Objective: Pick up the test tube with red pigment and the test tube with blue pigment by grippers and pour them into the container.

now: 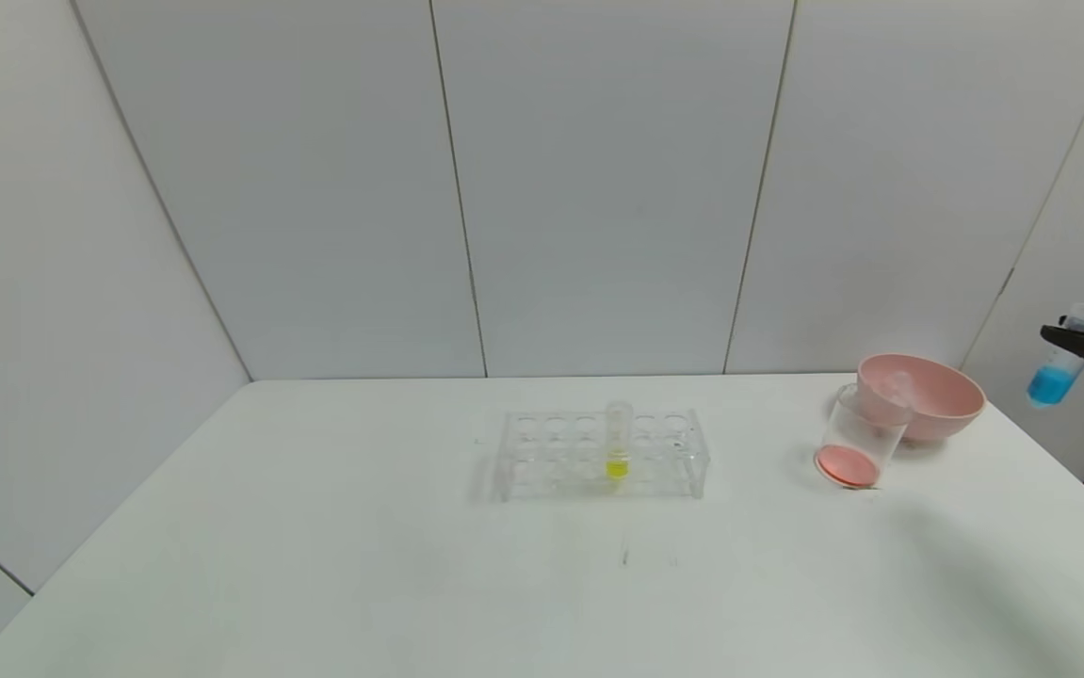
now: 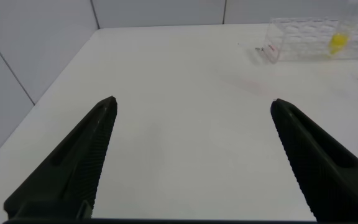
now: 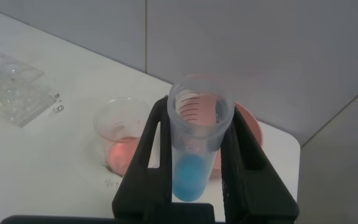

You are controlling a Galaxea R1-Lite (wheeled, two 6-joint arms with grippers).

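My right gripper (image 1: 1076, 337) is raised off the table's right edge, shut on the test tube with blue pigment (image 1: 1052, 383). The tube hangs tilted, mouth up, with blue liquid at its rounded bottom. The right wrist view shows this tube (image 3: 193, 149) clamped between the black fingers (image 3: 155, 140) of the right gripper (image 3: 194, 109). The container (image 1: 857, 438), a clear beaker, stands on the table to the gripper's left with a red layer at its bottom (image 3: 122, 146). The test tube with red pigment is out of view. My left gripper (image 2: 192, 102) is open over bare table.
A pink bowl (image 1: 937, 400) sits right behind the beaker, with a faint clear shape inside. A clear many-holed rack (image 1: 598, 452) stands mid-table and holds a tube with yellow liquid (image 1: 618, 443). White wall panels close off the back and sides.
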